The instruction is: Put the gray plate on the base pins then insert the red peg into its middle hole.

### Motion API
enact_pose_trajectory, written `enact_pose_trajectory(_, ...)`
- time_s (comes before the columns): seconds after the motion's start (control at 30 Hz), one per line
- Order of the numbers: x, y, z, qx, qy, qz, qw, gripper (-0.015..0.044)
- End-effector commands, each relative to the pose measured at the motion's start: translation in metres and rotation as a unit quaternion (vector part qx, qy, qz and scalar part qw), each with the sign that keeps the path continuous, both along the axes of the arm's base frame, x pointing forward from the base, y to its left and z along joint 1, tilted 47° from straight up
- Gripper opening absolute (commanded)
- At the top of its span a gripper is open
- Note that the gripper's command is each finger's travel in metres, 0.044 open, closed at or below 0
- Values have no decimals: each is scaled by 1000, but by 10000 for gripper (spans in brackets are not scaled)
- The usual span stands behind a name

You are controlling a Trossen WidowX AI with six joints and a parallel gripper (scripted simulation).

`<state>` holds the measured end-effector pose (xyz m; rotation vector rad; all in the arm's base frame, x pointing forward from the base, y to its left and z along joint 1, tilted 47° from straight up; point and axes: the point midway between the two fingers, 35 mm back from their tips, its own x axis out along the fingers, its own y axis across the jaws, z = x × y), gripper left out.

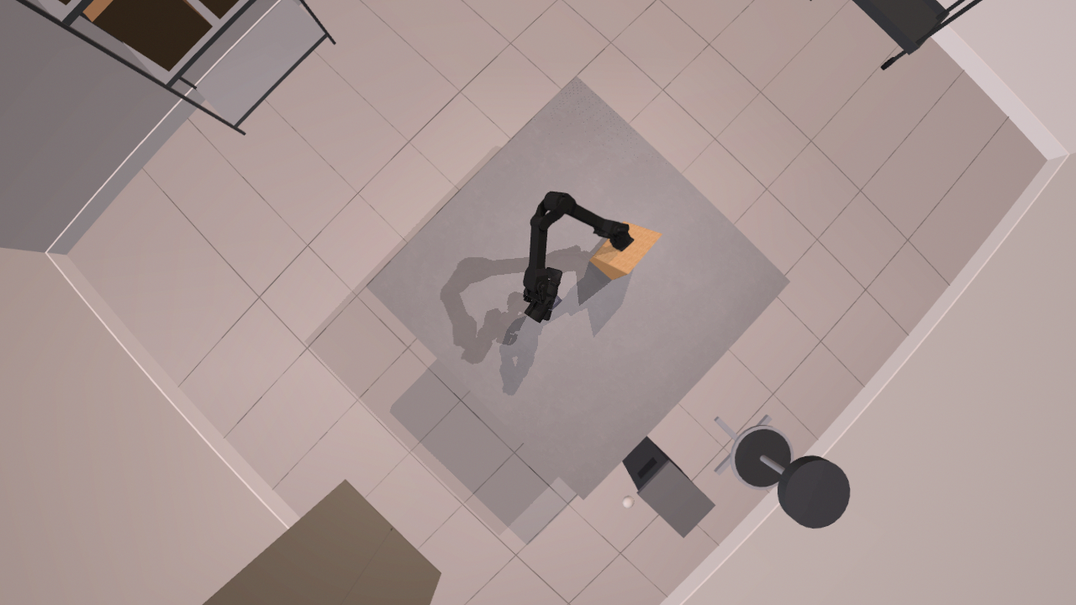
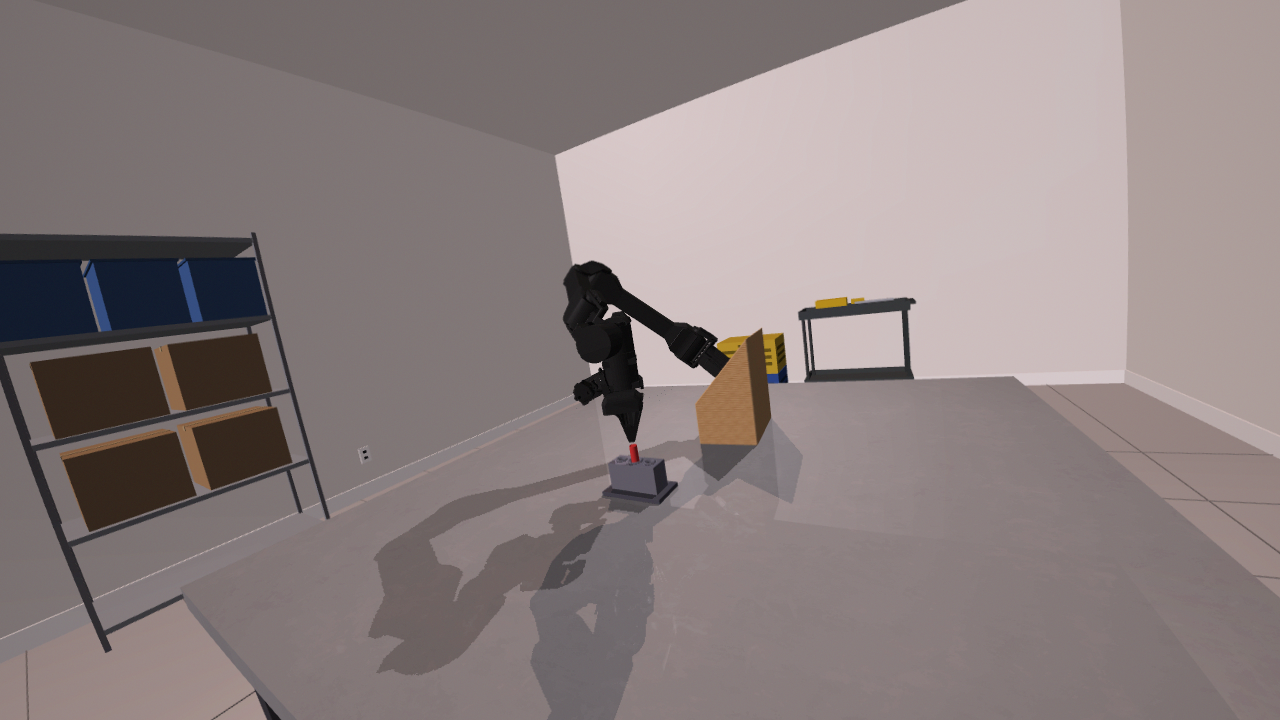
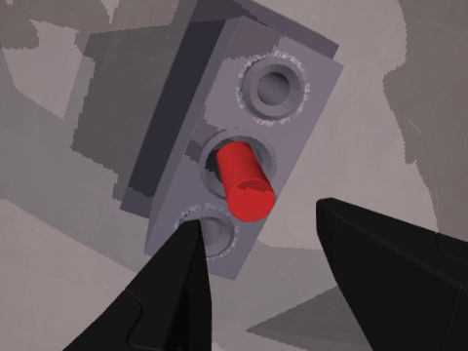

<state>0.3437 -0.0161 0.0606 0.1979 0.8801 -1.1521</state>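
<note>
The gray plate (image 3: 306,81) (image 2: 640,473) lies on the base (image 2: 657,495), with its two outer holes empty. The red peg (image 3: 245,183) (image 2: 633,453) stands in the plate's middle hole, its top sticking up above the plate. My gripper (image 3: 259,225) (image 2: 631,428) is open just above the peg; its fingers stand apart on either side and touch nothing. In the top view the arm hides the plate, and the gripper (image 1: 538,309) shows as a dark shape.
An orange-brown wedge block (image 2: 735,400) (image 1: 624,252) carries the arm's foot on the gray table (image 2: 895,537). A shelf rack with boxes (image 2: 134,394) stands at the left wall. A small cart (image 2: 856,338) stands at the far wall.
</note>
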Motion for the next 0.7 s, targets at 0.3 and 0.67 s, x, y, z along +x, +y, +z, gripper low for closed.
enact_pose_trajectory(0.3, -1, 9, 6, -3, 0, -1, 1000, 150)
enact_pose_trajectory(0.67, -2, 16, 12, -2, 0, -1, 1000, 150)
